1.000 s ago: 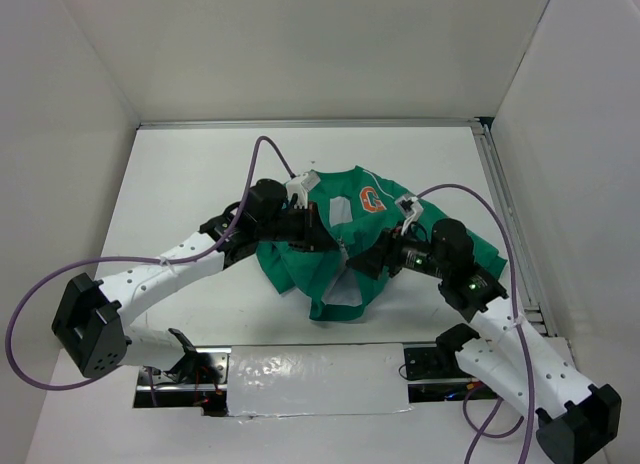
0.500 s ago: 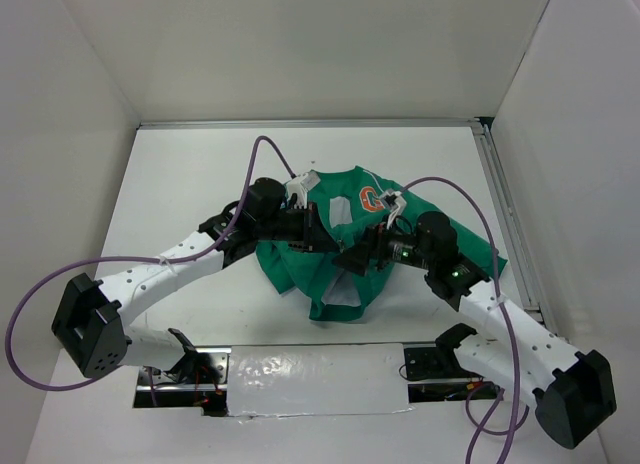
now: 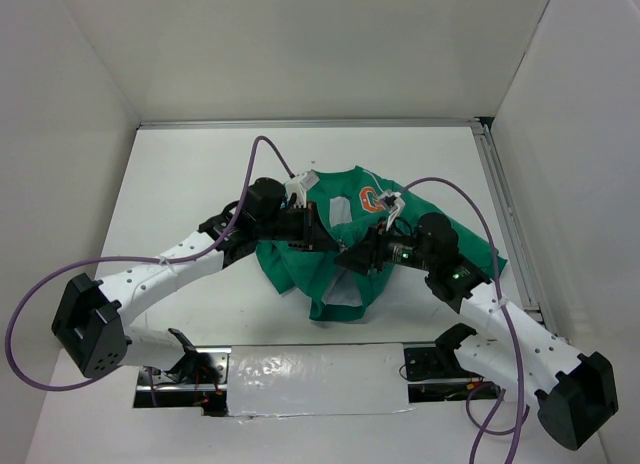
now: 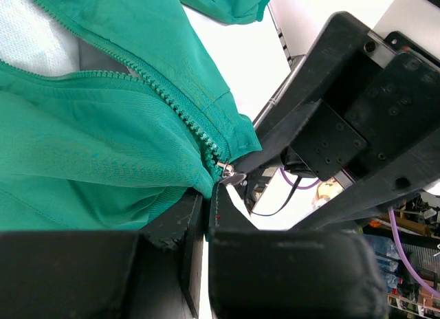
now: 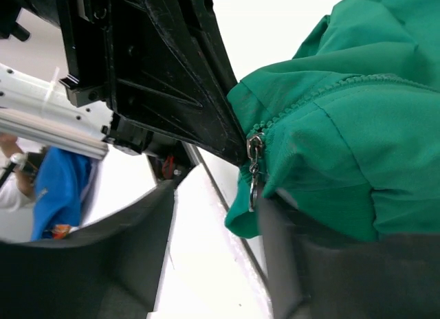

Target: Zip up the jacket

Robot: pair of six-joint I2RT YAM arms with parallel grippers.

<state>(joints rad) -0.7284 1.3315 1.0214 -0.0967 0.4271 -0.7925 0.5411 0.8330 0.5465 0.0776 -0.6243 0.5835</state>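
The jacket lies bunched on the surface, zipper end between my arms!
Left jaws pinch its hem tight; right jaws stand spread around the dangling zipper pull.

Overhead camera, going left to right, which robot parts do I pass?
You pass the left arm base, left tool, right tool, right arm base.
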